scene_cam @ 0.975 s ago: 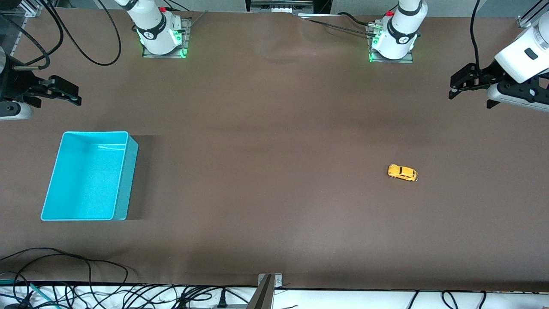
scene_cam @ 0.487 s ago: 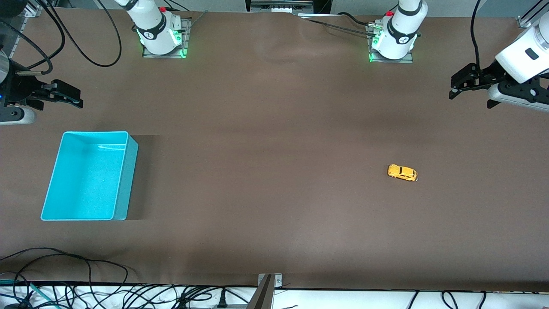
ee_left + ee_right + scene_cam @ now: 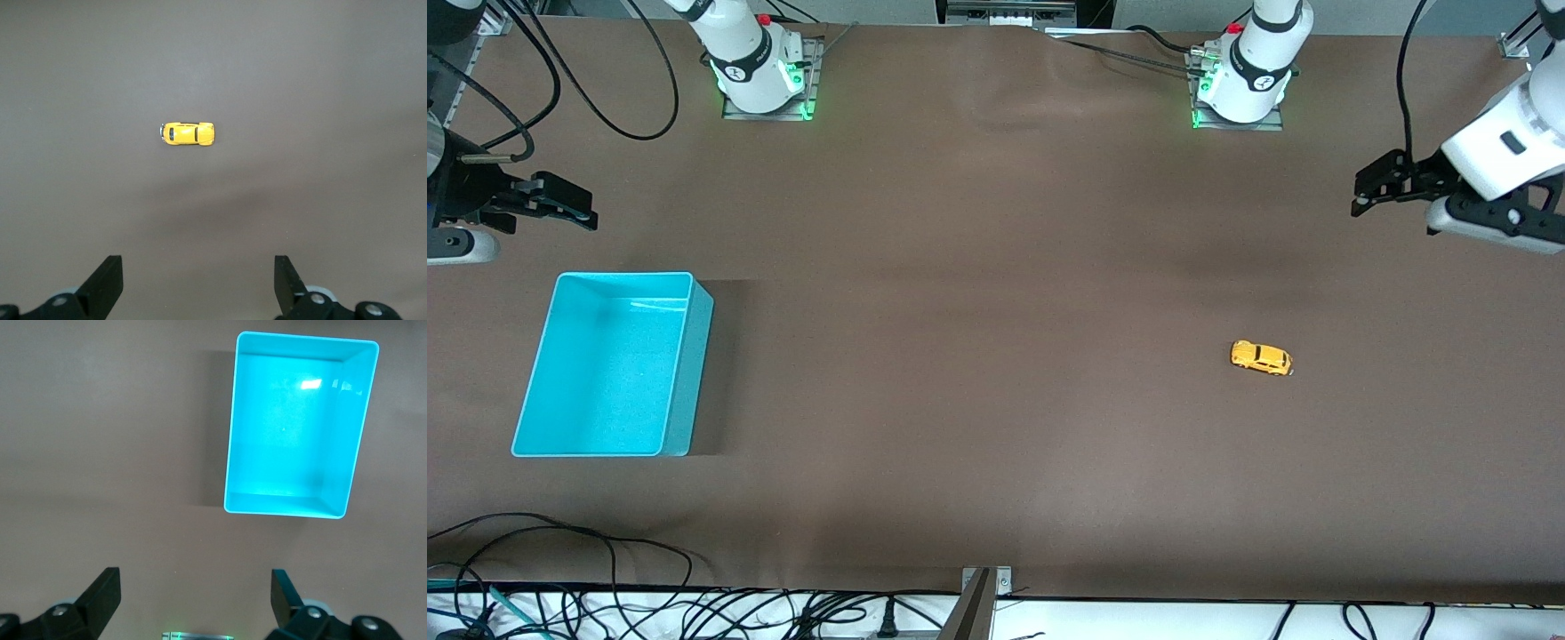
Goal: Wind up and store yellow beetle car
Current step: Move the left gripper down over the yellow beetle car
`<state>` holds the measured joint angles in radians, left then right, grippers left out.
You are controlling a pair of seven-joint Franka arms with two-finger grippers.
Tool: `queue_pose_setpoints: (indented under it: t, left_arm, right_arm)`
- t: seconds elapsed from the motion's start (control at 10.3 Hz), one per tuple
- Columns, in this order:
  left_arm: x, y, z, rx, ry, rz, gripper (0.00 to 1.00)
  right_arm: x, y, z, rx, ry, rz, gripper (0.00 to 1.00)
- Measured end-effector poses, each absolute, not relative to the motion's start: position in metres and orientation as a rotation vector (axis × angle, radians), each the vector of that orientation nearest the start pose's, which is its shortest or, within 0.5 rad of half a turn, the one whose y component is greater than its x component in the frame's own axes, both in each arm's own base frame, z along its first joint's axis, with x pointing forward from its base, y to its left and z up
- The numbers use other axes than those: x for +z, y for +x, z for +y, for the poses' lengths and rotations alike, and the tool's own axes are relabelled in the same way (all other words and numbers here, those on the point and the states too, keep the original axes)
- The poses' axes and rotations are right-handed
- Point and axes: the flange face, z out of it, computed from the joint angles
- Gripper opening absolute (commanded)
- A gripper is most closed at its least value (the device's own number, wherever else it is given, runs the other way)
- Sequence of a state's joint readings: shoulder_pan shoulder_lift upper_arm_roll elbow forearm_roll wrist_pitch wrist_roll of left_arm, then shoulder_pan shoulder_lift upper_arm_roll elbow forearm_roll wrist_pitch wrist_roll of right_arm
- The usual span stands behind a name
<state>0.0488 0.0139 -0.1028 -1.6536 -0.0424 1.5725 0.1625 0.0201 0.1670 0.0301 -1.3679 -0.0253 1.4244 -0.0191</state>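
- Currently, yellow beetle car (image 3: 1262, 357) is seen on its wheels on the brown table (image 3: 996, 267), toward the left arm's end, well apart from turquoise bin (image 3: 679, 373).
- Left gripper (image 3: 1362, 194) is held spread above bare table.
- Right gripper (image 3: 580, 206) is held spread, empty, near the bin.

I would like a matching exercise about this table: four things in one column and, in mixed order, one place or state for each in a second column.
Things
1. yellow beetle car
2. turquoise bin
3. left hand
4. right hand

Places or states
A. open, above bare table near the bin
B. empty, toward the right arm's end
C. open, above bare table at the car's end
D. alone on its wheels, toward the left arm's end

Pairs: 1-D, 2-B, 3-C, 4-A
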Motion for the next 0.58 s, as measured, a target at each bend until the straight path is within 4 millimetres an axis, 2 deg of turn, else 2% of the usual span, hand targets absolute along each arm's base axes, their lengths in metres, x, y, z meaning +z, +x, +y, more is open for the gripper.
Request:
queue_pose_setpoints:
  t: [0.19, 0.29, 0.58]
  left_arm:
    - [0.556, 0.562, -0.037, 0.208, -3.167, 0.397, 1.00]
    - [0.544, 0.567, -0.037, 0.239, -3.158, 0.502, 1.00]
    - [0.485, 0.591, -0.029, 0.331, -3.080, 1.013, 1.00]
  right_arm:
    - [0.608, 0.592, 0.025, 0.177, -3.158, -0.105, 1.00]
    - [0.608, 0.592, 0.024, 0.177, -3.159, -0.102, 1.00]
    - [0.608, 0.592, 0.015, 0.177, -3.163, -0.078, 1.00]
